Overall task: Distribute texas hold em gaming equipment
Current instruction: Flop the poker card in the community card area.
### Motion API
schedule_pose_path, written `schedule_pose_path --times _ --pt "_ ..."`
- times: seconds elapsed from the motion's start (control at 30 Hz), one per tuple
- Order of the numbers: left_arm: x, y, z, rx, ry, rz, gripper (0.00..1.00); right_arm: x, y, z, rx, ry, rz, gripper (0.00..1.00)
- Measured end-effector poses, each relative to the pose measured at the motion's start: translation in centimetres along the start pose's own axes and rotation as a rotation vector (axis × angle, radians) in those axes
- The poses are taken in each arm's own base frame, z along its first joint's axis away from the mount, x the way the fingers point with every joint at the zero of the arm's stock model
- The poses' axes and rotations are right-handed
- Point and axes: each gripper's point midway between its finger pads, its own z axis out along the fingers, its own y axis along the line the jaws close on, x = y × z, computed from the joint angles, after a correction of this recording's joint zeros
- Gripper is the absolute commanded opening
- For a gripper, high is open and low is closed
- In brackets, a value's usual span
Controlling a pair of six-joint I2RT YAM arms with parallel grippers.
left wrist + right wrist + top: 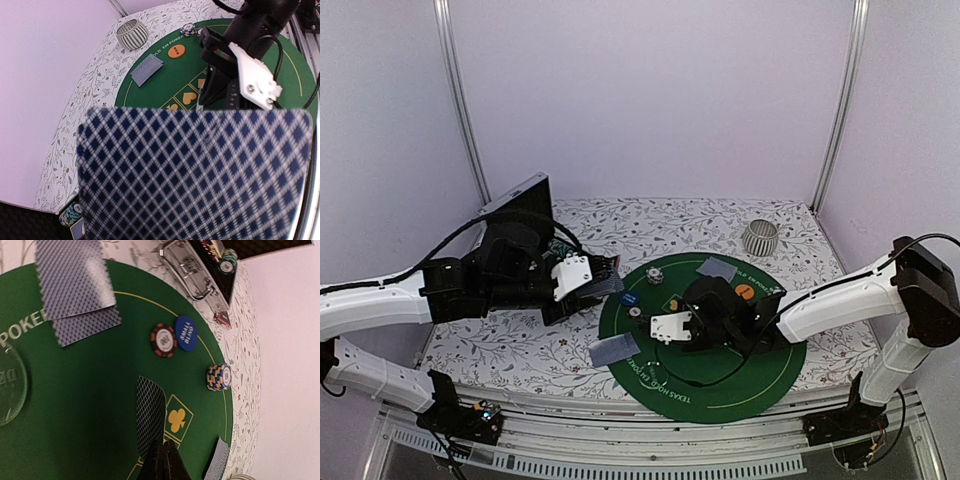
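Note:
My left gripper is part shut around a deck of grey-blue-backed playing cards at the left rim of the green mat. The deck fills the lower half of the left wrist view and hides the fingers. My right gripper is shut on the end of one card, low over the mat beside a yellow club mark; it also shows in the top view. Card pairs lie at the mat's near left and far side. A blue disc, a red-black chip and a blue-orange chip stack sit near the rim.
The open aluminium case stands at the back left, with a chip stack inside it. A small black, red-edged triangle lies beside the case. The ribbed grey cup stands at the back right. An orange disc lies on the mat.

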Motion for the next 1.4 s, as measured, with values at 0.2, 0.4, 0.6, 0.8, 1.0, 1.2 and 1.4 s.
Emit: schedule_pose_path --times 0.2,0.4,0.6,0.8,1.0,1.2,1.4 --pt "0.0 0.0 0.0 0.0 0.0 0.0 0.43 1.0 4.9 -0.5 -0.125 -0.04 -0.176 0.02" --pt "0.0 0.0 0.0 0.0 0.0 0.0 0.42 2.0 7.9 -1.5 -0.226 -0.101 -0.319 0.02" --pt "0.0 0.0 0.0 0.0 0.0 0.0 0.43 2.7 8.2 -1.4 -0.267 -0.121 -0.402 0.02" --pt "0.0 0.0 0.0 0.0 0.0 0.0 0.42 4.5 6.5 -0.4 -0.271 -0.095 -0.455 0.02" --pt "0.0 0.0 0.0 0.0 0.0 0.0 0.42 5.2 3.7 1.8 -0.241 -0.083 -0.525 0.02" --pt "0.0 0.0 0.0 0.0 0.0 0.0 0.42 6.0 3.3 3.4 -0.261 -0.093 -0.628 0.02" --pt "0.0 0.1 0.0 -0.002 -0.001 0.0 0.43 5.7 1.1 5.0 -0.231 -0.122 -0.708 0.02"
